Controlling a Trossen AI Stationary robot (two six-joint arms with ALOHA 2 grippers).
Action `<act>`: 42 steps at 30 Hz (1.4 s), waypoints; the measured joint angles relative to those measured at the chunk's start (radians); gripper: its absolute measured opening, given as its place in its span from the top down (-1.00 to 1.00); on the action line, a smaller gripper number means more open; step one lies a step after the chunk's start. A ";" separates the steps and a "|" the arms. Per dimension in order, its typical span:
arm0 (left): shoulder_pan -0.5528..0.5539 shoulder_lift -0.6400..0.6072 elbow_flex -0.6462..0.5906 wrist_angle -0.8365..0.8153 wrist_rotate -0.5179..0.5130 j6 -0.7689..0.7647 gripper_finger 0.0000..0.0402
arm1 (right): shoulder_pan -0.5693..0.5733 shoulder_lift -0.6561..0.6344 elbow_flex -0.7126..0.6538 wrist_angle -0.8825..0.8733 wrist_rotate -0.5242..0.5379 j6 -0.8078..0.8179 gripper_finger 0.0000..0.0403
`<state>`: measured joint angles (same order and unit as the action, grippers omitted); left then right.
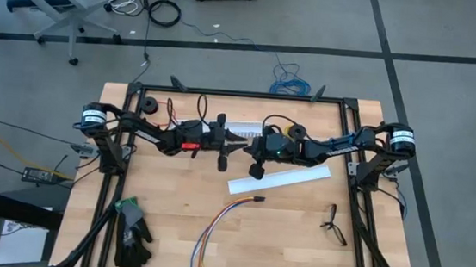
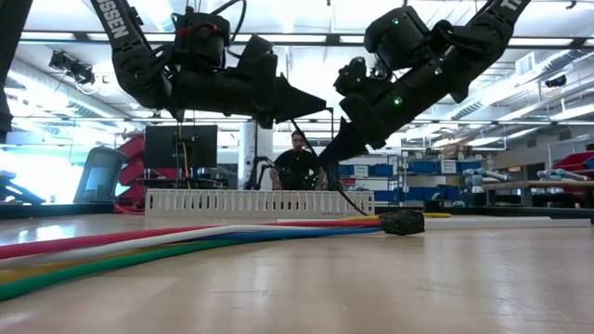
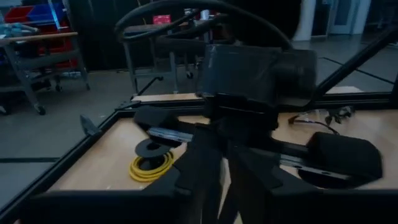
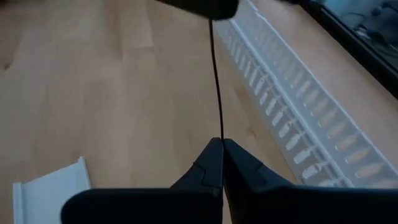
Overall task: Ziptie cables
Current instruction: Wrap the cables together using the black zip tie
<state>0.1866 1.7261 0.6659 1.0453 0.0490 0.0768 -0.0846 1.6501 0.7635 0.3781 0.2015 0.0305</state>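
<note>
Both hands meet at the frame's centre, above the desk (image 1: 297,242). The right hand (image 4: 222,144) pinches the ziptie (image 4: 216,81), which runs straight toward the left hand (image 1: 236,139) (grip unclear). The cables (image 1: 212,231) lie lower centre, nearer neither.

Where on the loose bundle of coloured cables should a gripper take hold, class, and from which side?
Grip the cables near the middle of the run, coming straight down from above. They lie flat on the table and fan apart towards the front edge, so the tighter stretch behind the black connector probably fits best between two fingers.
</note>
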 joint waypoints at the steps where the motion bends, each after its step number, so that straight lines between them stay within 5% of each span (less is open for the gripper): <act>1: 0.003 -0.007 0.000 -0.008 -0.006 -0.003 0.54 | 0.005 0.000 0.000 -0.009 0.025 0.021 1.00; 6: 0.022 -0.070 0.000 -0.054 -0.023 -0.002 0.41 | 0.026 0.000 0.000 -0.092 0.144 0.103 1.00; 13: 0.038 -0.229 0.000 -0.319 -0.039 -0.002 0.38 | 0.058 0.000 -0.020 -0.121 0.289 0.204 1.00; 26: -0.108 -0.311 -0.006 -0.715 -0.454 -0.176 0.55 | 0.086 0.000 -0.028 -0.083 0.390 0.257 1.00; 33: -0.187 -0.308 -0.109 -0.568 -0.601 -0.382 0.62 | 0.087 0.000 -0.028 -0.064 0.393 0.245 1.00; 42: -0.180 -0.223 -0.240 -0.222 -0.608 -0.555 0.62 | 0.087 0.000 -0.029 -0.052 0.392 0.228 1.00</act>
<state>0.0067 1.5029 0.4263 0.8236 -0.5587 -0.4786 0.0029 1.6505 0.7349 0.3258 0.5932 0.2581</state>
